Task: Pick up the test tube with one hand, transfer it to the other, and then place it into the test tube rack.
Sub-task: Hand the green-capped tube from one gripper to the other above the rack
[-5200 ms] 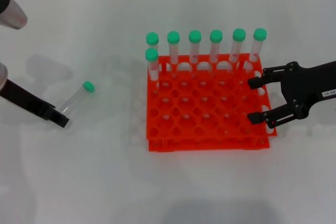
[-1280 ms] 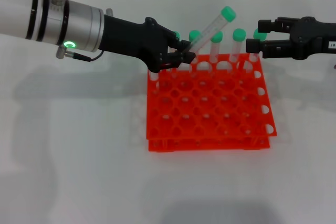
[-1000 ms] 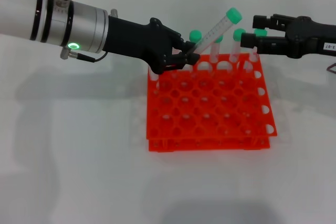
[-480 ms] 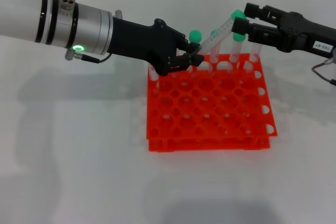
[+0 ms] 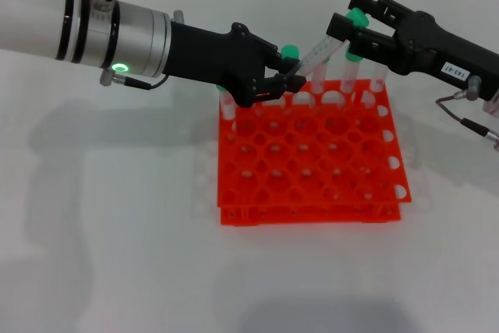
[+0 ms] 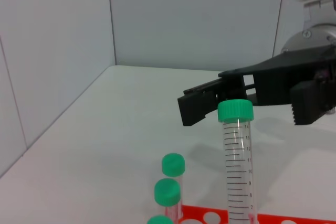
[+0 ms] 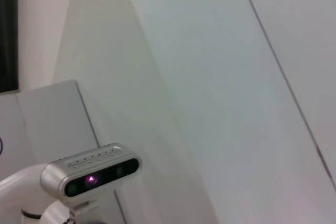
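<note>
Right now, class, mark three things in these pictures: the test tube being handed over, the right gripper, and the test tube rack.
test tube (image 6: 235,171), left wrist view, on the clear graduated body under its green cap.
right gripper (image 5: 350,27), head view, midway between its fingertips.
test tube rack (image 5: 312,154), head view, on the orange top grid.

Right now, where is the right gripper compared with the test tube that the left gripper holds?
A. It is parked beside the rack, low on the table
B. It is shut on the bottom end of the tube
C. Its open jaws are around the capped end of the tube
C: the right gripper has its open jaws on both sides of the green cap of the test tube, which the left gripper holds by its lower end above the test tube rack.
</note>
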Available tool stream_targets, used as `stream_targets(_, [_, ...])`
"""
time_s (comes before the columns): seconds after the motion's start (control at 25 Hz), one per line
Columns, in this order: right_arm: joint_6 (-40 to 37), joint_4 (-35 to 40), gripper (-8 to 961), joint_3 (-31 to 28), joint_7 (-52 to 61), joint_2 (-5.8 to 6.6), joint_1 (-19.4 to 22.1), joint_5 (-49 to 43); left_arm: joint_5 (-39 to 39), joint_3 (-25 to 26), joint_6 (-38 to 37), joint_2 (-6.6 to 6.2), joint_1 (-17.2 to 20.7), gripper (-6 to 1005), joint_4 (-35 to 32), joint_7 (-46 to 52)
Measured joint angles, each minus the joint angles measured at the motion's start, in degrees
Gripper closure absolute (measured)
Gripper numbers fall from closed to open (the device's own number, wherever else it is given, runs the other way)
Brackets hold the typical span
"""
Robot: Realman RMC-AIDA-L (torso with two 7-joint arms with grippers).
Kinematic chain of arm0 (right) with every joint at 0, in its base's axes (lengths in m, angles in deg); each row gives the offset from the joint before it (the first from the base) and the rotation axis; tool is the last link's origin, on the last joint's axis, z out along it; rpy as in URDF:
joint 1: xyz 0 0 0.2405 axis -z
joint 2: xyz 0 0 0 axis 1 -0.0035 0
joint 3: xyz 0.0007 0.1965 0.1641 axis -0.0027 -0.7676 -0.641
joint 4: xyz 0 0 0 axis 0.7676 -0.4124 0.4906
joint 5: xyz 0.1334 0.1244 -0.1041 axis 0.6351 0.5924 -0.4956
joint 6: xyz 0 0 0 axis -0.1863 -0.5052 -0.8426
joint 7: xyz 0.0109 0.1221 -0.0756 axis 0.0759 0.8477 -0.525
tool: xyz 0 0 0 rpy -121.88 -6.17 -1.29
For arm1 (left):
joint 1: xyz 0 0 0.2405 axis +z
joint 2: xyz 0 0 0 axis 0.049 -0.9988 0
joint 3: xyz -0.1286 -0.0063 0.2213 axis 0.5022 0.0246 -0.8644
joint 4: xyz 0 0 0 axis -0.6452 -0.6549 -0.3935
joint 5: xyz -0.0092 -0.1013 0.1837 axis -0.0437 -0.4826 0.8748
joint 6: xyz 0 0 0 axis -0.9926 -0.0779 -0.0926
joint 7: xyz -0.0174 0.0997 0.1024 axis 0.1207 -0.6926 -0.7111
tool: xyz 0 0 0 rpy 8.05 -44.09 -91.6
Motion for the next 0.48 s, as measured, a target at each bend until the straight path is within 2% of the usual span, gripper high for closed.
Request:
stream_targets(0.24, [-0.62,-4.21,104,-0.01,-5.06,0.02,-0.23,3.44,-0.33,-0.01,0.02,0.02,-0.17,779,0.00,-0.49])
stream_targets(0.48, [-0.72,-4.74,165,-0.03,-5.80,0.03,-0.31,3.50,-1.04,-0.18,0.19,0.05,-0.36,778,0.01,-0.60])
